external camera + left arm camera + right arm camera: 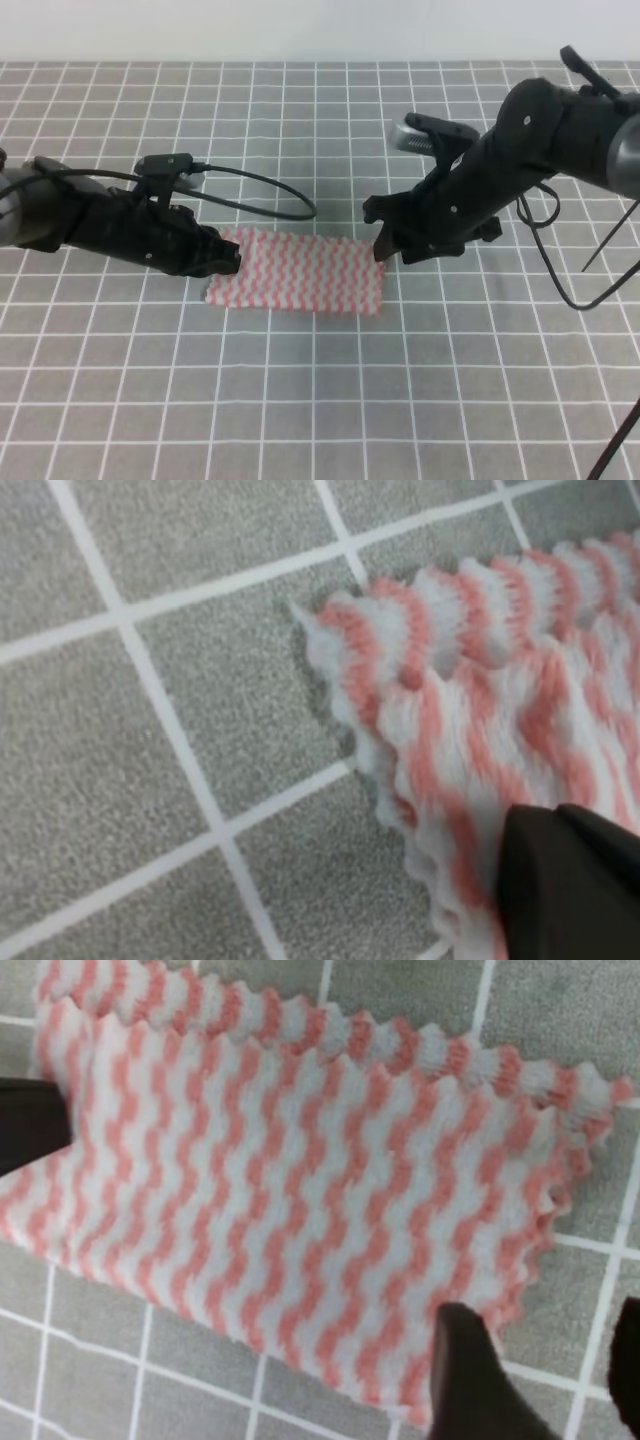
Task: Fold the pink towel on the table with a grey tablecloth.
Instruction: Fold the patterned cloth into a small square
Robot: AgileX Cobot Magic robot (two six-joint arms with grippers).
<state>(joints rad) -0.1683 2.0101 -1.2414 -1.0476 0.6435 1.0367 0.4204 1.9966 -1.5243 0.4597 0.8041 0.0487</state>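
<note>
1. left gripper (228,259) sits at the towel's 9 o'clock edge; in the high view its tips merge into one dark mass, and the left wrist view cuts it down to a single black fingertip (565,880) in the corner, resting over the cloth. gripping or not, cannot tell.
2. right gripper (380,247) hangs at the towel's 3 o'clock end. the right wrist view shows two dark fingers (470,1375) with a clear gap between them, so it's parted, one finger lying over the towel's corner, the other cut off by the frame edge on bare cloth.
3. the pink towel (300,270) lies at the middle of the table with a grey tablecloth (320,400), a flat rectangle running 9 to 3 o'clock, already doubled: a second scalloped edge peeks out along its far side.
4. fluffy pile, pink and white zigzag stripes, wavy hem; the tablecloth is matte grey with thin white grid lines.
5. a black cable (270,195) loops off the left arm, above the towel at 12 o'clock.
</note>
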